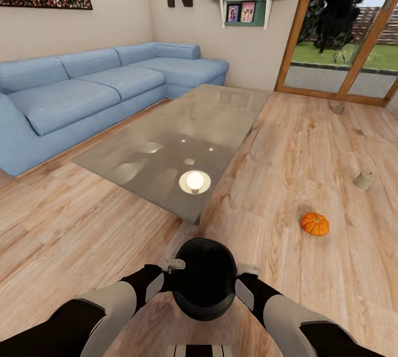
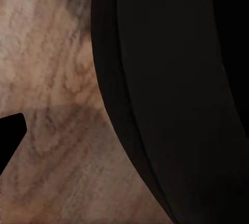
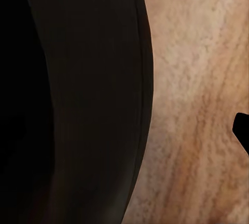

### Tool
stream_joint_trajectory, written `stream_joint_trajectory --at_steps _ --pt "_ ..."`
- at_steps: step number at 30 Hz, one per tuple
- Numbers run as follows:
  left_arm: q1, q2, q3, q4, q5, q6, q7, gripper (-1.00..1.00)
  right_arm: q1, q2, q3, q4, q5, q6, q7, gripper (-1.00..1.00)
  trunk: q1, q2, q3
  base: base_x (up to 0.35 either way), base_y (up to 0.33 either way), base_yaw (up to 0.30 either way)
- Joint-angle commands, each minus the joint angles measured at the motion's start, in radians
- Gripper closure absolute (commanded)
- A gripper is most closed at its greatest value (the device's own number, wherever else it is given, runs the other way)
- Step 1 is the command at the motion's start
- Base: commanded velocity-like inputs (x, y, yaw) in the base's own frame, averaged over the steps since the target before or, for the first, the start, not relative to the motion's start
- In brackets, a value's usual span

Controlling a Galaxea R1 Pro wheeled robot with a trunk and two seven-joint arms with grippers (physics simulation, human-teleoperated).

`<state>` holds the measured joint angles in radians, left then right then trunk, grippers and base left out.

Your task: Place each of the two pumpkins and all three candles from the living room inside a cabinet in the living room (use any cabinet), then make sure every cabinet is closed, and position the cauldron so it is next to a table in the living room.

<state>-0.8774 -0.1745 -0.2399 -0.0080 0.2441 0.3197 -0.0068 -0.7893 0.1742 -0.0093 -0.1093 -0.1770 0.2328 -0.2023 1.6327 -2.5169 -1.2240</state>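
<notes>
Black cauldron (image 1: 204, 278) sat near centre, between both forearms, left gripper (image 1: 174, 264) and right gripper (image 1: 248, 272) at its rim; finger state unclear. Glass coffee table (image 1: 138, 150) stood just beyond it, round lamp reflection on top. Blue corner sofa (image 1: 83, 94) ran along left wall. Orange pumpkin (image 1: 314, 224) lay on wood floor (image 1: 309, 147) to right; off-white candle (image 1: 364, 179) farther right, second candle (image 1: 338, 108) far, near glass doors (image 1: 354, 31). Wall shelf (image 1: 246, 8) held photos.
</notes>
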Motion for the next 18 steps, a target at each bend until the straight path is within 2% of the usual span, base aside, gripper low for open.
stream_joint_trajectory --at_steps 1,4,8,15,18 --pt "0.0 0.0 -0.029 0.0 0.001 0.004 0.002 -1.0 0.001 0.0 0.006 0.085 -0.001 0.005 -0.005 -1.0 0.0 0.0 0.003 0.0 0.0 0.0" --pt "0.0 0.0 -0.029 0.0 0.001 0.004 0.002 -1.0 0.001 0.0 0.006 0.085 -0.001 0.005 -0.005 -1.0 -0.002 0.001 0.015 0.0 0.0 0.0" --pt "0.0 0.0 -0.029 0.0 0.001 0.004 0.002 -1.0 0.001 0.0 0.006 0.085 -0.001 0.005 -0.005 -1.0 -0.002 0.001 0.015 0.0 0.0 0.0" --pt "0.0 0.0 -0.029 0.0 0.001 0.004 0.002 -1.0 0.001 0.0 0.007 0.085 -0.001 0.005 -0.005 -1.0 -0.005 0.002 0.042 0.0 0.0 0.0" --pt "0.0 0.0 -0.029 0.0 0.001 0.004 0.002 -1.0 0.001 0.0 0.008 0.085 -0.001 0.005 -0.005 -1.0 -0.005 0.002 0.042 0.0 0.0 0.0"
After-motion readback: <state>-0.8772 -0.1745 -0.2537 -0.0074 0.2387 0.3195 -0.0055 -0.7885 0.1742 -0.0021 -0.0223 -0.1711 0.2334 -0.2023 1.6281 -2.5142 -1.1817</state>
